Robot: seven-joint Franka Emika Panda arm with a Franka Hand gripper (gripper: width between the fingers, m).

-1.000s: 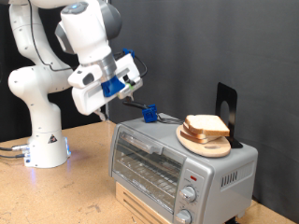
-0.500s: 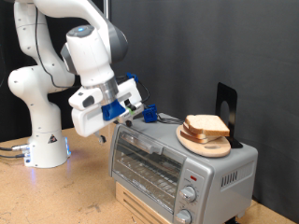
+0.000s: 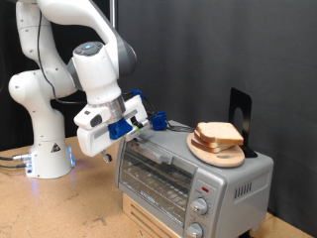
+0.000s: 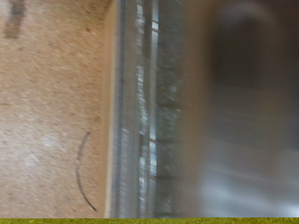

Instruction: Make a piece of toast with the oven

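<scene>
The oven stood nearest on a wooden block, its glass door shut, two knobs and a red light at its right front. The gripper hung just above the oven's upper left corner, by the door's top edge; its fingers were wide apart. In the wrist view only the oven's blurred metal edge and the table beside it showed. The toast lay on a wooden plate on the oven's top, right of the gripper and apart from it. A blue piece sat between them, farther back; a black stand rose behind the plate. Left of the oven, bare table lay open up to the arm's base.
</scene>
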